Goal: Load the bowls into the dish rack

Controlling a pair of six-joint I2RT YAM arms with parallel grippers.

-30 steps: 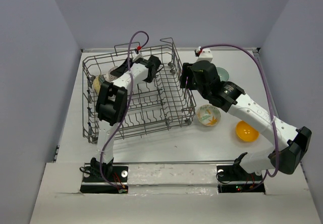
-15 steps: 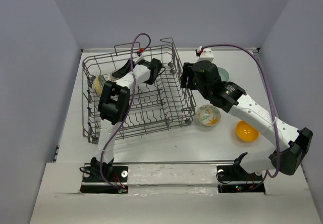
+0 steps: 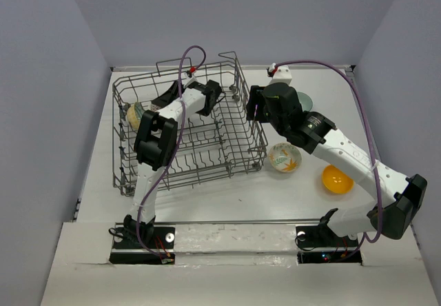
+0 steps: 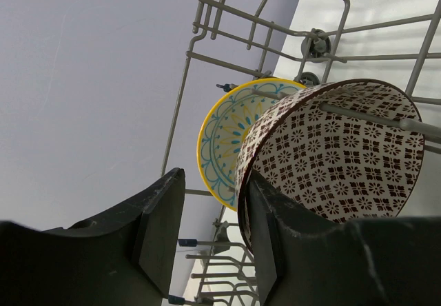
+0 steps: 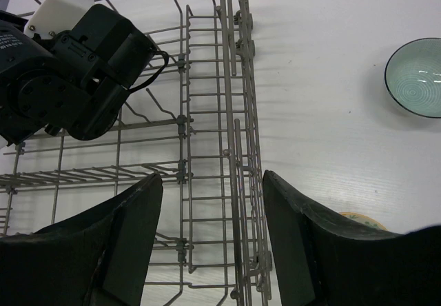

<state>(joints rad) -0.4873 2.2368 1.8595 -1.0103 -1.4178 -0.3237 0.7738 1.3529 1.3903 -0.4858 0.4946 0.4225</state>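
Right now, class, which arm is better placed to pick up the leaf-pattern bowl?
Right. The right gripper hovers open at the dish rack edge, nearest the leaf-pattern bowl; the left gripper is inside the rack by the brown bowl.

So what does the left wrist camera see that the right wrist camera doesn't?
Only the left wrist view: two bowls standing on edge in the dish rack, the brown-patterned bowl beside the open left gripper and the yellow-rimmed floral bowl behind it. Only the right wrist view: the teal bowl out on the table, the left arm inside the rack, and the open, empty right gripper. Both show the rack's grey wires.
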